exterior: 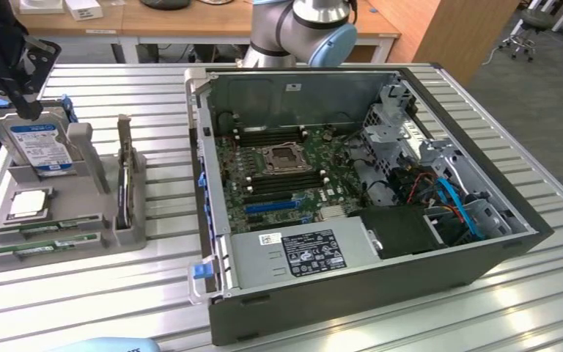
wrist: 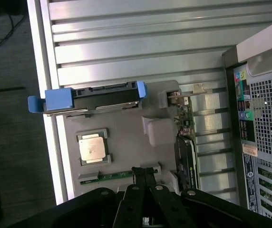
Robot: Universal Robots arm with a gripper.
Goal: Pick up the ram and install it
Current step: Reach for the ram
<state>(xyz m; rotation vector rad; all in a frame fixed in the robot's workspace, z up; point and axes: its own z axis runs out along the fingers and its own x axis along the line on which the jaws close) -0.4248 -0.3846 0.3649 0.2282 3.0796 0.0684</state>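
The gripper [wrist: 143,173] is being held pointing downward at ten o'clock in the exterior view (jaws pressed together), the arm [exterior: 306,33] being mounted at twelve.

From my console, the desk [exterior: 86,301] reads as ribbed silver slats, striped by light and shadow. The parts tray [exterior: 130,238] is a flat matte grey, and the ram [exterior: 47,229] is green. The processor [exterior: 29,203] is silver. The hard drive [exterior: 39,143] wears a blue-and-white label, and its caddy [wrist: 60,99] is bright blue. I see the computer case [exterior: 380,293] as dark grey, its motherboard [exterior: 262,183] green, the cables [exterior: 462,209] blue, and the power supply [exterior: 262,268] silver with a black-and-white sticker. My claw [wrist: 143,171] is black.
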